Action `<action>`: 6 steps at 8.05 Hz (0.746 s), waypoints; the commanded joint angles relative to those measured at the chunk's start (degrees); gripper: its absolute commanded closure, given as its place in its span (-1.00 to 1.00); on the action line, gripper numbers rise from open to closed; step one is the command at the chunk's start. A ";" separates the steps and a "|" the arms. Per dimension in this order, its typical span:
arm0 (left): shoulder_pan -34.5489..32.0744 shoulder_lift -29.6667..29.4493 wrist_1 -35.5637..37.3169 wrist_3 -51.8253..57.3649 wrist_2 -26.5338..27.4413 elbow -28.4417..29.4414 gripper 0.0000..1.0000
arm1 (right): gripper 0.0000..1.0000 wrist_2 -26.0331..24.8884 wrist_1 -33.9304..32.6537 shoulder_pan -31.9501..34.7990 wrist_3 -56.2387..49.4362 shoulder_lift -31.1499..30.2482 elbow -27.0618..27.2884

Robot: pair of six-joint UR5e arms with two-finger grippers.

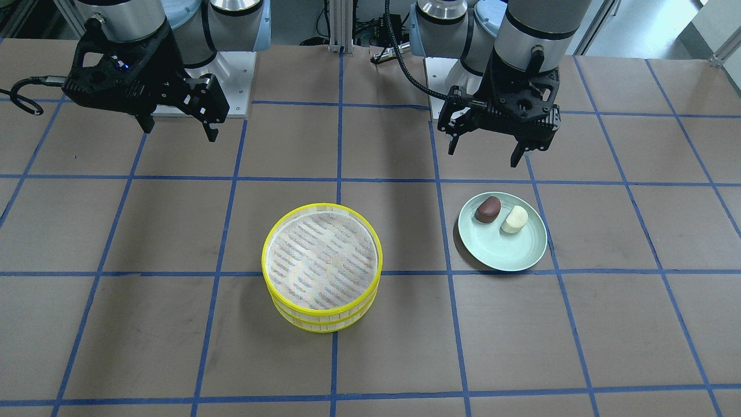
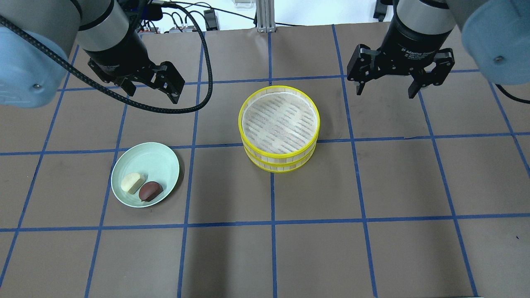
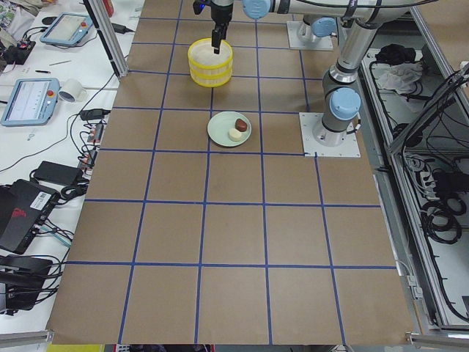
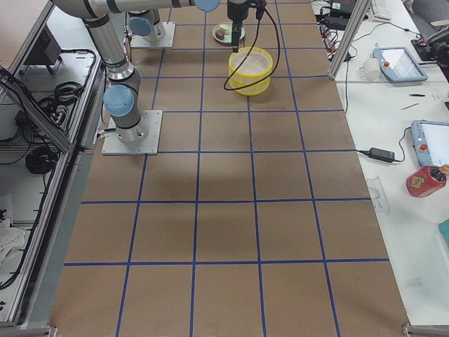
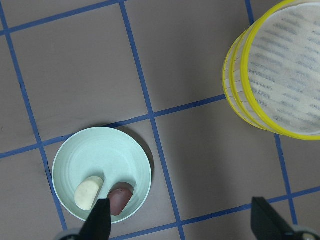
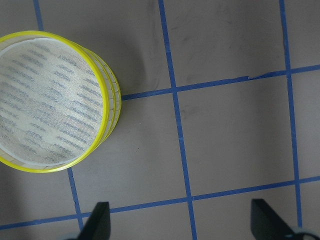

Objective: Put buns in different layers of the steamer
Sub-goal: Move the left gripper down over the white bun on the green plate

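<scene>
- Left tool (image 2: 153, 93) and right tool (image 2: 386, 93) hang wide open, empty.
- Best straddle the brown bun (image 2: 150, 191) on the plate (image 2: 153, 161), clear of the white bun (image 2: 132, 182) beside it.

Silver arms (image 2: 101, 25), pale-blue joint caps (image 2: 25, 62), black left claw (image 2: 152, 93) and right claw (image 2: 386, 93), braided cable (image 2: 178, 111).

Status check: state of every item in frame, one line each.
steamer: two layers stacked, top layer empty
brown bun: lying on plate
white bun: lying on plate
left gripper: jaws open, empty
right gripper: jaws open, empty
</scene>
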 commanded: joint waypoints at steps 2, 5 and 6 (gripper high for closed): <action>0.82 -0.23 -0.26 0.52 -0.02 -0.15 -1.00 | -1.00 0.01 -0.01 0.00 0.01 -0.02 0.01; 5.11 -1.46 0.18 3.93 -0.02 -3.02 -1.00 | -1.00 -0.08 -0.01 0.00 0.01 -0.02 0.01; 8.96 -2.68 1.83 8.65 -0.11 -6.26 -1.00 | -1.00 -0.08 -0.01 0.00 0.01 -0.02 0.01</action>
